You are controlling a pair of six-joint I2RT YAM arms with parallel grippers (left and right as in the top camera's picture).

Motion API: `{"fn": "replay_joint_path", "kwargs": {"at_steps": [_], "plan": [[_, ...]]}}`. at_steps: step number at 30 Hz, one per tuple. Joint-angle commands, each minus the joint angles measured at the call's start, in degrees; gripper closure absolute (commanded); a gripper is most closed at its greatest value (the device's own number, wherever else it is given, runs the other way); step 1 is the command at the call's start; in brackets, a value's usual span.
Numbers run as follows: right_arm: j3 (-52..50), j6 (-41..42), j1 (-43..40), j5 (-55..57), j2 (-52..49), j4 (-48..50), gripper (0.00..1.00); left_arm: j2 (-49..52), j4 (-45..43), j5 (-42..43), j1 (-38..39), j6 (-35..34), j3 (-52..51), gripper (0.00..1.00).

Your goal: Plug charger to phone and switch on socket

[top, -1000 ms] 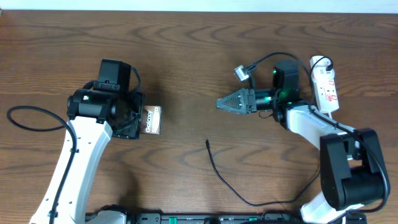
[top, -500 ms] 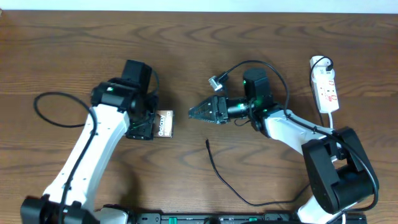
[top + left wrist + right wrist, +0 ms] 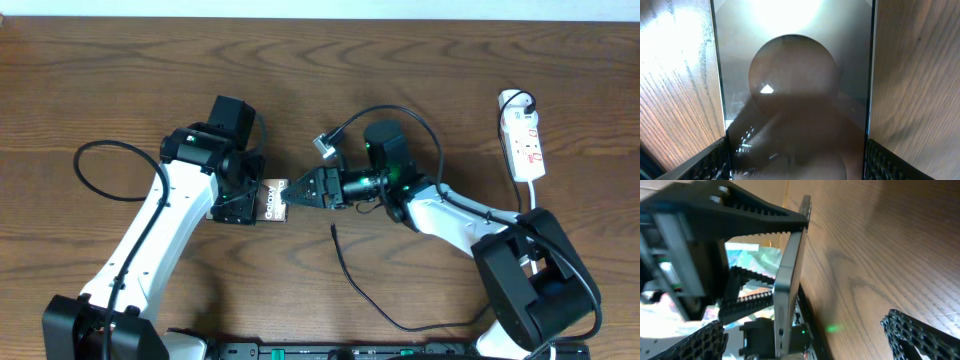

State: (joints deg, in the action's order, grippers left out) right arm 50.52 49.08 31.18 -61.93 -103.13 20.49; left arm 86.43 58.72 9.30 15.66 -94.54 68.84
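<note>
My left gripper [image 3: 250,203] [image 3: 795,167] is shut on the phone [image 3: 271,200] [image 3: 795,75], one finger on each long edge. The screen shows a brownish oval and glare. My right gripper [image 3: 296,191] [image 3: 805,340] stands wide open at the phone's free end, and in the right wrist view the phone's thin metal edge [image 3: 787,290] lies between its fingers without touching them. The charger [image 3: 352,283] lies loose on the table, its plug tip [image 3: 333,230] just below the right gripper. The socket [image 3: 525,140] lies at the far right, apart from both arms.
The wooden table [image 3: 120,80] carries little else. A thick black arm cable [image 3: 95,175] loops out left of the left arm. The socket's white cord [image 3: 535,190] runs down behind the right arm's base [image 3: 535,290].
Both arms have moved toward the middle. The left gripper carried the phone to the right, and the open right gripper slid left until its fingers reached the phone's end.
</note>
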Motion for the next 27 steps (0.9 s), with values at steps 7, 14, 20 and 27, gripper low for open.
{"fn": "replay_joint_path", "kwargs": {"at_steps": [7, 14, 20, 27], "plan": [[0.90, 7.91, 3.72, 7.23, -0.50, 0.11, 0.01, -0.33, 0.07, 2.58, 0.83, -0.50, -0.11, 0.92], [0.90, 13.57, 5.31, 10.45, -0.50, 0.11, 0.01, -0.33, -0.35, 5.14, 0.83, -0.48, -0.11, 0.92], [0.90, 14.78, 5.31, 10.60, -0.50, 0.11, 0.01, -0.33, -0.37, 5.05, 1.60, -0.50, -0.11, 0.92], [0.90, 16.33, 5.31, 10.78, -0.50, 0.11, 0.14, -0.31, -0.37, 5.03, 1.97, -0.50, -0.11, 0.93]]}}
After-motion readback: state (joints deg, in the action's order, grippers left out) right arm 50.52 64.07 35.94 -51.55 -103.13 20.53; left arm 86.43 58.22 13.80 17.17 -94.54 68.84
